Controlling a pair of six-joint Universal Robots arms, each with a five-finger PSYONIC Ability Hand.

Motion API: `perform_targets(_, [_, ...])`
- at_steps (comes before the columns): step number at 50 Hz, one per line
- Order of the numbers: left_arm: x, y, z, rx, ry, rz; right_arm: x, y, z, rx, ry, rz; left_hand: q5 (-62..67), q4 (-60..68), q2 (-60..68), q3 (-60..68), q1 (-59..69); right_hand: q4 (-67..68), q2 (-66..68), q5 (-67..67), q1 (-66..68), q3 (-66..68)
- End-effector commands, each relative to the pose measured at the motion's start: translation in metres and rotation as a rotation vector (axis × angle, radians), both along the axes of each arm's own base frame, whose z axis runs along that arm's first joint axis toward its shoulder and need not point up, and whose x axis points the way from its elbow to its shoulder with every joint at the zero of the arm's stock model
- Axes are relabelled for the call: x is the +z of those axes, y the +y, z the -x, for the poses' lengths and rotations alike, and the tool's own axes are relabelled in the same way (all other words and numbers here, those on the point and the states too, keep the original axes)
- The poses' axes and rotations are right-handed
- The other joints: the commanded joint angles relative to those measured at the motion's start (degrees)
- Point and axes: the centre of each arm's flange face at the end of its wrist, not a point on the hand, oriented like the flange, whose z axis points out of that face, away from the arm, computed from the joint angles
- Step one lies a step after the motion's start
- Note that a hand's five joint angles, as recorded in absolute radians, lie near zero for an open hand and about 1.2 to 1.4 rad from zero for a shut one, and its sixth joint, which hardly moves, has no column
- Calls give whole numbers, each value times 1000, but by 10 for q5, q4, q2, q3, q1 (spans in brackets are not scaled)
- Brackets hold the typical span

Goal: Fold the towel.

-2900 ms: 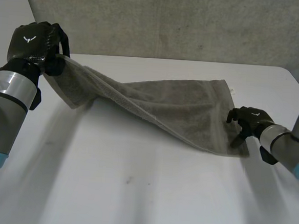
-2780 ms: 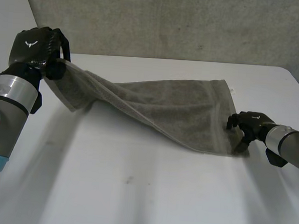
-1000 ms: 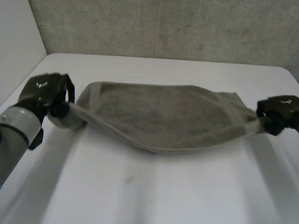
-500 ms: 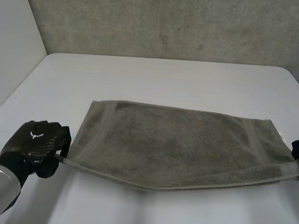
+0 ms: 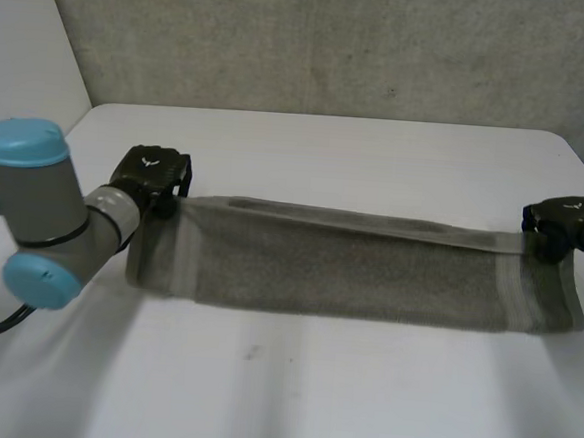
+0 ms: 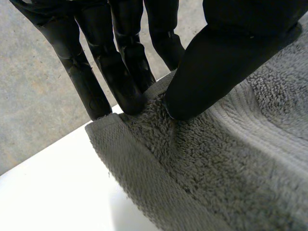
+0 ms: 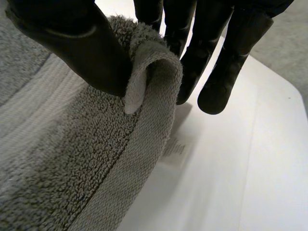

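Towel (image 5: 348, 273) held taut between my two hands
My left hand (image 5: 153, 177) pinches one corner, my right hand (image 5: 563, 220) the other; its near edge lies on the table (image 5: 309, 401)

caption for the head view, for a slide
Left hand and right hand each pinch an end of the towel stretched across the table.

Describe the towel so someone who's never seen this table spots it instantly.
Start at the white table, then look between the two black hands. The towel is the long grey terry strip pinched at two corners by the left hand and right hand, the only cloth there.
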Motion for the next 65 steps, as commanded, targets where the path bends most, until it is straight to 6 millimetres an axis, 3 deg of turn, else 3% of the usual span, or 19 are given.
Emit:
perform_targets(1, [-17,-38,12,-4,11,40,-18,-27,-10,-32,12,30,105,102,102,101,116,30,43,32,33,45])
perform_targets(8, [-29,-54,22,-13,17,62,-28,-38,-18,-32,21,50,105,102,102,101,116,30,43,32,33,45])
perform_targets(9, [-30,-56,24,-15,23,66,-28,-40,-18,-42,20,54,105,102,102,101,116,-46,-33,-44,-43,-31])
perform_targets(10, [-30,-56,24,-15,23,66,-26,-42,-17,-57,20,63,105,102,102,101,116,-579,-567,-578,-576,-565])
perform_targets(12, [-32,-56,27,-18,27,65,-23,-44,-16,-73,16,73,-595,-598,-598,-599,-584,-670,-657,-668,-667,-655])
perform_targets(16, [-31,-54,27,-21,34,60,-7,-45,-15,-102,-9,103,-595,-598,-598,-599,-584,-670,-657,-668,-667,-655])
perform_targets(18, [-28,-52,29,-25,40,60,33,-39,-15,-130,-81,160,-595,-598,-598,-599,-584,-670,-657,-668,-667,-655])
perform_targets(19, [-20,-48,30,-29,51,65,33,-39,-15,-130,-82,161,-595,-598,-598,-599,-584,-670,-657,-668,-667,-655])
perform_targets(21, [-9,-43,30,-31,64,70,77,-25,-14,-147,-161,231,-595,-598,-598,-599,-584,-670,-657,-668,-667,-655])
perform_targets(24, [10,-30,26,-28,91,73,94,-17,-13,-147,-183,262,-595,-598,-598,-599,-584,-670,-657,-668,-667,-655])
perform_targets(26, [21,-22,24,-26,105,77,122,-1,-14,-119,-204,324,-595,-598,-598,-599,-584,-670,-657,-668,-667,-655])
perform_targets(30, [48,5,16,-25,130,87,131,15,-16,-86,-208,331,-595,-598,-598,-599,-584,-670,-657,-668,-667,-655])
perform_targets(35, [64,32,6,-17,141,88,113,39,-20,-34,-178,252,-595,-598,-598,-599,-584,-670,-657,-668,-667,-655])
perform_targets(38, [65,47,0,-9,156,63,89,50,-12,-21,-125,174,-595,-598,-598,-599,-584,-670,-657,-668,-667,-655])
perform_targets(40, [64,54,-1,-7,169,45,60,61,-1,-15,-65,87,-595,-598,-598,-599,-584,-670,-657,-668,-667,-655])
perform_targets(46, [61,70,-6,6,248,0,18,78,11,16,26,7,-595,-598,-598,-599,-584,-670,-657,-668,-667,-655])
perform_targets(52, [56,75,-7,18,316,-43,-4,80,22,5,56,20,-595,-598,-598,-599,-584,-613,-601,-612,-610,-599])
perform_targets(57, [54,76,-8,21,327,-56,-28,73,23,13,65,77,-595,-598,-598,-599,-584,-429,-416,-427,-425,-414])
perform_targets(65, [49,79,-8,20,323,-73,-45,62,24,25,63,102,-595,-598,-598,-599,-584,-296,-283,-294,-292,-281])
